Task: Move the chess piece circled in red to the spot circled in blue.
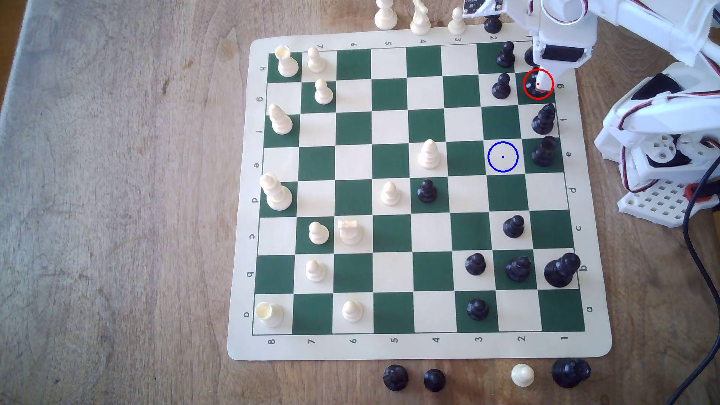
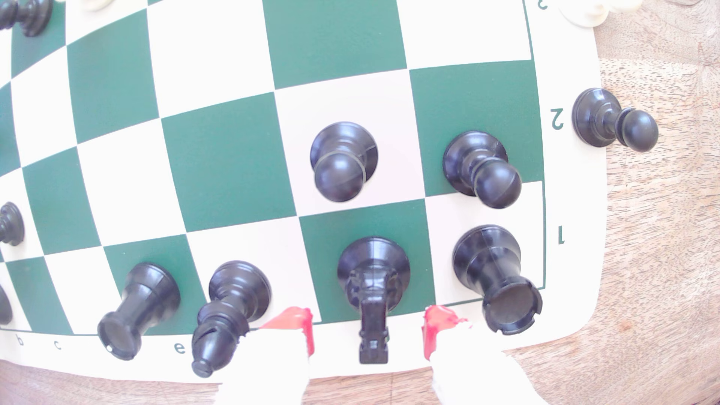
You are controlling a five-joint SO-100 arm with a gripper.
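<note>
Red tips cap the white fingers [image 2: 368, 331], which are spread open with one on each side of the chess piece [image 2: 373, 288], not touching it. The black piece stands on a green square by the mat's [image 1: 241, 233] numbered-1 edge, near its h corner. Further along the mat, the spot [image 1: 503, 157] is a bare cream square, well apart.
</note>
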